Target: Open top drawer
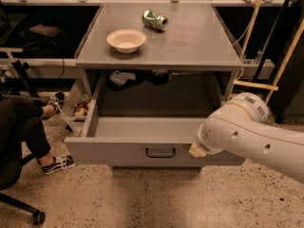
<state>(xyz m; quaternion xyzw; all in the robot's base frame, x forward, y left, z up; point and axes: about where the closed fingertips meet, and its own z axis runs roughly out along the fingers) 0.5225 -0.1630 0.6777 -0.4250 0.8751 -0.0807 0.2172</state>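
Note:
The top drawer (118,151) is a wide grey metal drawer with a small black bar handle (160,152) at the centre of its front. It stands pulled far out of the grey cabinet, and its deep box holds a few dark and white items at the back. My white arm (251,132) reaches in from the right foreground. My gripper (196,150) is at the arm's end, against the drawer front just right of the handle, and is mostly hidden behind the arm.
A white bowl (126,40) and a crushed green can (155,20) lie on the cabinet top (199,46). A seated person's leg and sneaker (57,163) are at the left, with a chair wheel (37,217) below. A wooden frame (256,84) stands at the right.

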